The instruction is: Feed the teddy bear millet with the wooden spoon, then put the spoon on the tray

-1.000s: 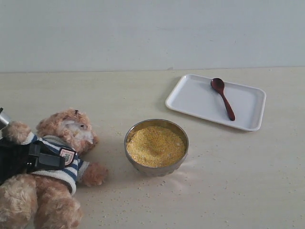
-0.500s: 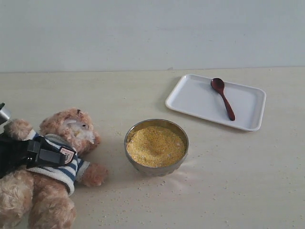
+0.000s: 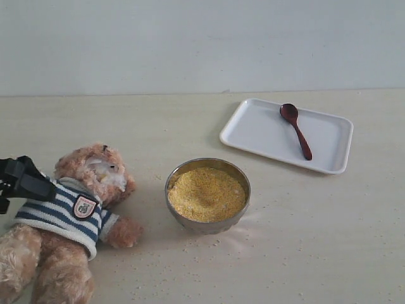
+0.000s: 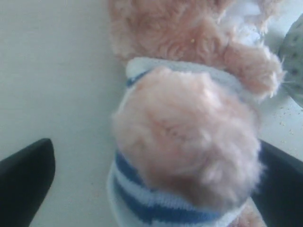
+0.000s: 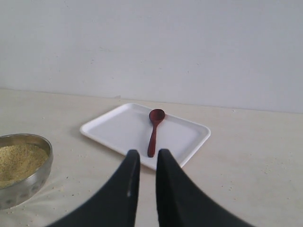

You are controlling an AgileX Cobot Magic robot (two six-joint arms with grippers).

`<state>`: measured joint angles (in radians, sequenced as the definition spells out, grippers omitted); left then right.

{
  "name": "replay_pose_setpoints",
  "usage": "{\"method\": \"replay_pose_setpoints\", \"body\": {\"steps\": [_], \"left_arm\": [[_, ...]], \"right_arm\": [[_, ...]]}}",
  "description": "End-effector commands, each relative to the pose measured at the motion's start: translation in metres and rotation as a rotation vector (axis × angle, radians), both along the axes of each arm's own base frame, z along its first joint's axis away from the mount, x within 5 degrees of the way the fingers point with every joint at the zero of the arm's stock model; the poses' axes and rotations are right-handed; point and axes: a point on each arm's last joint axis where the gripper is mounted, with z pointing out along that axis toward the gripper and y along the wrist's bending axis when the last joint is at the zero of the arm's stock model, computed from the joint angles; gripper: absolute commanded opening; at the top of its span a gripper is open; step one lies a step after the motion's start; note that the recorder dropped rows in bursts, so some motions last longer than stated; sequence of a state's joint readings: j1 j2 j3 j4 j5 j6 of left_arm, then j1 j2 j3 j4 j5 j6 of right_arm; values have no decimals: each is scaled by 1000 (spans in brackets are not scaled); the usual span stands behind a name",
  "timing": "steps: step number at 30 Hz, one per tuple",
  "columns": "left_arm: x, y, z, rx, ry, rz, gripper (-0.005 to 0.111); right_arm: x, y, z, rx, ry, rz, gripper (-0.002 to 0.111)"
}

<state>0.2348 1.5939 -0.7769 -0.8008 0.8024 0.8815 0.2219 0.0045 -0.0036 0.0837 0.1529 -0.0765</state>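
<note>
Evidently a release-and-withdraw moment. The left tool (image 3: 28,180) stands wide open at the shoulder of the teddy bear (image 3: 76,215), which lies on its back on the worktop (image 3: 304,240) just beside the metal bowl (image 3: 209,226) of millet (image 3: 205,193). In the left wrist view a plush paw sits between the spread fingers (image 4: 26,175). One finger is clear of the fur. The other is close against it, and contact cannot be told.

The right tool (image 5: 144,158) holds nothing, its jaws drawn almost together with only a narrow slit between them. It hangs short of the tray (image 3: 253,130). The wooden spoon (image 3: 296,130) lies flat inside the tray, bowl end toward the far rim and handle toward the near one. Stray grains (image 3: 164,266) dot the worktop around the bowl.

Judged from the spoon's place and the spilled grains, the feeding and the set-down look complete, and only the clearing of the left arm remains. To do that well:

- Keep the jaws fully spread and draw back along the line of the fingers, away from the bear.
- Avoid sweeping sideways, which could snag the fur or the striped shirt.
- Do not drag the bear toward the bowl, since a nudge there could spill millet.
- Leave the right arm clear of the tray.
</note>
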Motion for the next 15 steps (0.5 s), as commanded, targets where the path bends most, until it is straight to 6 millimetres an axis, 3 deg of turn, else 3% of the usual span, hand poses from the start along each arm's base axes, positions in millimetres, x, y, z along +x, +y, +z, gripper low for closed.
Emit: {"method": "replay_pose_setpoints", "body": {"steps": [1, 15], "left_arm": [[-7, 18, 21, -3, -48, 101, 111], [-42, 4, 98, -80, -288, 147, 111]], "right_arm": [[0, 0, 0, -4, -9, -4, 15], [0, 0, 0, -4, -9, -4, 15]]}}
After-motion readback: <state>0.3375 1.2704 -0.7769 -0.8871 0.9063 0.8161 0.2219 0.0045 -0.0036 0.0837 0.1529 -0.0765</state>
